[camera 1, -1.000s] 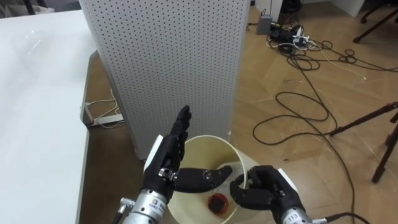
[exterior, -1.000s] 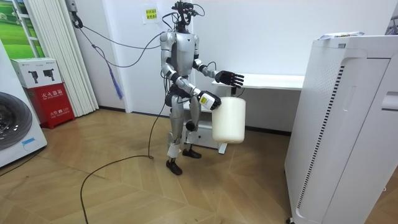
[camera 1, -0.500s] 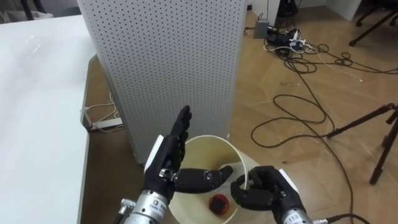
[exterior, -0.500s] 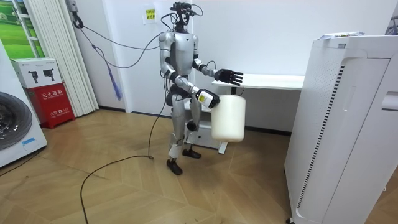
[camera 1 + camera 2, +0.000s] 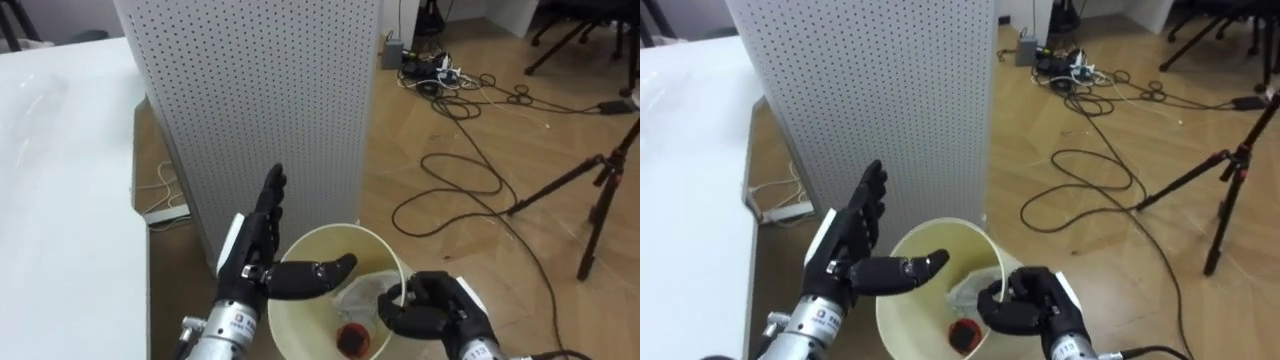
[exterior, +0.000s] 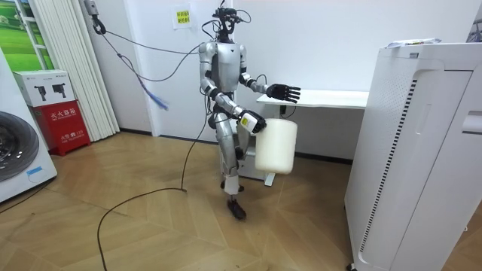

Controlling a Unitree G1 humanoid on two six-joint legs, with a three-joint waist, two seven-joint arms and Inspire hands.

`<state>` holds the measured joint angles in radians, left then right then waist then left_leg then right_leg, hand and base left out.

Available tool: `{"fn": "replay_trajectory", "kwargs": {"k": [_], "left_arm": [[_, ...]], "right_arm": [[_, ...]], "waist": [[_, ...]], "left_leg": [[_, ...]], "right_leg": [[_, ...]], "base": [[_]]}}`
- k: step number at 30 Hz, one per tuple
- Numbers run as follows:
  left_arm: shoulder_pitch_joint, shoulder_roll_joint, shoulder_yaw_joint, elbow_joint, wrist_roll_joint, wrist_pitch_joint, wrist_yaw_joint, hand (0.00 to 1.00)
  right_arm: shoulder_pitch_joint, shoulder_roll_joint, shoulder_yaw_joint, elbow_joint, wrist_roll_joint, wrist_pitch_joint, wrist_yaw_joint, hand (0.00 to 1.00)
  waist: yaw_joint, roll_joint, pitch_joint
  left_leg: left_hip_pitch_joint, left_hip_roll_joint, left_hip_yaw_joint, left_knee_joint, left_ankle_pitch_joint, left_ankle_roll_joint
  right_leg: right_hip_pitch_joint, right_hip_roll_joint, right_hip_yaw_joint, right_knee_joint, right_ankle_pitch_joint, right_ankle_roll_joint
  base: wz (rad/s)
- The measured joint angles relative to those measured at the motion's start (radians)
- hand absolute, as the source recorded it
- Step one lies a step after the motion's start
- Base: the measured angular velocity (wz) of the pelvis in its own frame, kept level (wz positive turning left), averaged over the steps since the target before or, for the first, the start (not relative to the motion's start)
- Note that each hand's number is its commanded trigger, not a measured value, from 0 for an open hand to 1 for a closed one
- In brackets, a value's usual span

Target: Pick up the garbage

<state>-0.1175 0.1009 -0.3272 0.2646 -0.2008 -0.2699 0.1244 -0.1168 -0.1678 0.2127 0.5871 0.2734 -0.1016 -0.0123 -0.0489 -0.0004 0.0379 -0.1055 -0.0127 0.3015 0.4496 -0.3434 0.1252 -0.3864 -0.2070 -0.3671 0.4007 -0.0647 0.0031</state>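
While the right hand [image 5: 435,310] clasps the cream bin [image 5: 352,232] by its rim, the left hand [image 5: 250,255] hovers straight-fingered beside it, empty.

Both arms forward, hands low in front.
Left hand [image 5: 250,255] flat, fingers straight, thumb stuck out sideways; right hand [image 5: 430,308] fingers curled round bin [image 5: 350,228] rim.

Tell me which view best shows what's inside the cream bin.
The left eye view: it looks down into the bin, showing a red item and a pale crumpled scrap. The right eye view shows nearly the same; the room view shows the bin's outer wall from the side.
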Motion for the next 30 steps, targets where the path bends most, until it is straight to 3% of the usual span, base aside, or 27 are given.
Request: {"fn": "replay_trajectory", "kwargs": {"k": [2, 4, 7, 8, 9, 10, 11, 12, 13, 15, 16, 17, 19, 21, 22, 23, 24, 26, 27, 30], "left_arm": [[-0.001, 0.003, 0.003, 0.001, -0.001, 0.0, 0.001, 0.0], [0.0, 0.008, 0.011, 0.002, -0.001, 0.0, 0.001, 0.0], [0.005, 0.018, 0.013, 0.002, -0.005, 0.001, 0.003, 0.0], [0.009, 0.024, 0.015, 0.001, -0.008, 0.002, 0.004, 0.0], [0.01, 0.028, 0.023, 0.001, -0.007, 0.002, 0.008, 0.0], [0.011, 0.029, 0.032, -0.001, -0.007, 0.002, 0.016, 0.0], [0.011, 0.03, 0.035, -0.001, -0.008, 0.002, 0.021, 0.0], [0.011, 0.035, 0.05, -0.002, -0.017, 0.002, 0.021, 0.0], [0.01, 0.034, 0.054, -0.002, -0.029, 0.002, 0.021, 0.0], [0.009, 0.031, 0.058, -0.002, -0.037, 0.002, 0.02, 0.0], [0.008, 0.03, 0.057, -0.007, -0.036, 0.002, 0.018, 0.0], [0.005, 0.029, 0.057, -0.017, -0.034, 0.002, 0.018, 0.0], [0.004, 0.032, 0.059, -0.019, -0.03, 0.002, 0.022, 0.0], [0.009, 0.032, 0.065, -0.026, -0.021, 0.002, 0.026, 0.0], [0.009, 0.033, 0.068, -0.027, -0.021, 0.002, 0.027, 0.0], [0.009, 0.033, 0.072, -0.03, -0.021, 0.002, 0.034, 0.0], [0.01, 0.035, 0.077, -0.032, -0.021, 0.001, 0.042, 0.0], [0.017, 0.041, 0.078, -0.032, -0.022, 0.001, 0.062, 0.0], [0.017, 0.045, 0.078, -0.032, -0.023, 0.0, 0.071, 0.0], [0.018, 0.057, 0.076, -0.032, -0.023, -0.003, 0.085, 0.0]], "right_arm": [[-0.002, -0.003, 0.0, 0.0, 0.0, -0.001, -0.006, 1.0], [-0.002, 0.001, 0.002, 0.0, 0.0, -0.003, -0.006, 1.0], [-0.003, 0.0, 0.004, -0.013, 0.001, -0.007, 0.007, 1.0], [-0.002, 0.0, 0.01, -0.013, 0.001, -0.007, 0.017, 1.0], [-0.002, 0.0, 0.013, -0.017, 0.001, -0.007, 0.033, 1.0], [-0.002, -0.001, 0.015, -0.024, 0.0, -0.007, 0.046, 1.0], [-0.002, -0.001, 0.018, -0.027, 0.0, -0.007, 0.047, 1.0], [0.001, -0.002, 0.029, -0.037, 0.0, -0.007, 0.051, 1.0], [0.006, -0.005, 0.035, -0.047, 0.001, -0.007, 0.053, 1.0], [0.025, -0.026, 0.052, -0.077, 0.002, -0.014, 0.059, 1.0], [0.026, -0.028, 0.051, -0.078, 0.002, -0.016, 0.059, 1.0], [0.025, -0.041, 0.049, -0.08, 0.002, -0.017, 0.055, 1.0], [0.026, -0.05, 0.049, -0.08, -0.009, -0.016, 0.043, 1.0], [0.045, -0.061, 0.043, -0.08, -0.024, -0.016, 0.037, 1.0], [0.047, -0.064, 0.043, -0.08, -0.026, -0.016, 0.037, 1.0], [0.052, -0.065, 0.043, -0.08, -0.025, -0.016, 0.038, 1.0], [0.057, -0.07, 0.039, -0.079, -0.026, -0.016, 0.036, 1.0], [0.08, -0.066, 0.043, -0.09, -0.026, -0.017, 0.038, 1.0], [0.082, -0.068, 0.043, -0.09, -0.026, -0.017, 0.038, 1.0], [0.083, -0.069, 0.043, -0.09, -0.026, -0.018, 0.048, 1.0]], "waist": [[0.001, 0.008, -0.0047], [0.004, 0.01, -0.0058], [0.015, 0.013, -0.0065], [0.024, 0.014, -0.0068], [0.028, 0.018, -0.0075], [0.028, 0.034, -0.0128], [0.027, 0.042, -0.015], [0.025, 0.046, -0.0186], [0.022, 0.045, -0.0202], [0.014, 0.042, -0.0218], [0.012, 0.041, -0.022], [0.014, 0.037, -0.0193], [0.02, 0.026, -0.0127], [0.03, 0.019, -0.0125], [0.033, 0.02, -0.0126], [0.034, 0.024, -0.0156], [0.037, 0.02, -0.0188], [0.037, -0.001, -0.0295], [0.04, -0.002, -0.0293], [0.055, -0.001, -0.0288]], "left_leg": [[0.004, 0.007, -0.003, 0.02, -0.027, -0.014], [0.014, 0.029, 0.003, 0.035, -0.047, -0.036], [0.057, 0.072, 0.031, 0.062, -0.071, -0.076], [0.065, 0.099, 0.04, 0.121, -0.078, -0.089], [0.054, 0.141, 0.054, 0.225, -0.078, -0.091], [0.027, 0.198, 0.053, 0.354, -0.07, -0.105], [0.017, 0.228, 0.056, 0.418, -0.055, -0.129], [-0.001, 0.271, 0.057, 0.52, -0.003, -0.156], [-0.005, 0.284, 0.057, 0.556, 0.032, -0.155], [-0.015, 0.317, 0.06, 0.644, 0.177, -0.147], [-0.025, 0.321, 0.06, 0.655, 0.174, -0.146], [-0.059, 0.333, 0.059, 0.665, 0.146, -0.137], [-0.118, 0.331, 0.049, 0.624, 0.1, -0.144], [-0.171, 0.313, 0.046, 0.423, 0.084, -0.158], [-0.172, 0.305, 0.047, 0.348, 0.087, -0.162], [-0.172, 0.288, 0.046, 0.202, 0.113, -0.172], [-0.172, 0.273, 0.039, 0.131, 0.148, -0.157], [-0.147, 0.232, 0.026, 0.1, 0.152, -0.159], [-0.133, 0.212, 0.016, 0.078, 0.153, -0.158], [-0.092, 0.171, -0.011, 0.023, 0.152, -0.159]], "right_leg": [[0.008, 0.013, -0.005, -0.008, 0.045, -0.045], [0.02, 0.02, -0.022, 0.017, 0.058, -0.053], [0.032, 0.042, -0.038, 0.085, -0.008, -0.069], [0.048, 0.057, -0.048, 0.109, -0.042, -0.075], [0.065, 0.07, -0.054, 0.132, -0.078, -0.087], [0.086, 0.09, -0.063, 0.157, -0.118, -0.096], [0.097, 0.099, -0.07, 0.169, -0.137, -0.102], [0.121, 0.108, -0.078, 0.196, -0.176, -0.111], [0.133, 0.108, -0.087, 0.206, -0.191, -0.113], [0.197, 0.11, -0.096, 0.193, -0.228, -0.116], [0.207, 0.112, -0.092, 0.186, -0.234, -0.114], [0.22, 0.112, -0.078, 0.182, -0.243, -0.11], [0.251, 0.111, -0.06, 0.15, -0.245, -0.104], [0.29, 0.107, -0.05, 0.103, -0.238, -0.086], [0.295, 0.106, -0.048, 0.097, -0.241, -0.076], [0.3, 0.104, -0.037, 0.103, -0.25, -0.059], [0.302, 0.098, -0.019, 0.115, -0.264, -0.04], [0.309, 0.085, 0.002, 0.099, -0.261, -0.011], [0.317, 0.083, 0.012, 0.077, -0.25, 0.005], [0.342, 0.074, 0.021, 0.027, -0.24, 0.019]], "base": [[0.06], [0.02], [-0.19], [-0.56], [-0.73], [-0.67], [-0.72], [-0.58], [-0.57], [-0.29], [-0.12], [-0.09], [-0.14], [-0.18], [-0.25], [-0.28], [-0.26], [-0.12], [-0.07], [-0.11]]}}
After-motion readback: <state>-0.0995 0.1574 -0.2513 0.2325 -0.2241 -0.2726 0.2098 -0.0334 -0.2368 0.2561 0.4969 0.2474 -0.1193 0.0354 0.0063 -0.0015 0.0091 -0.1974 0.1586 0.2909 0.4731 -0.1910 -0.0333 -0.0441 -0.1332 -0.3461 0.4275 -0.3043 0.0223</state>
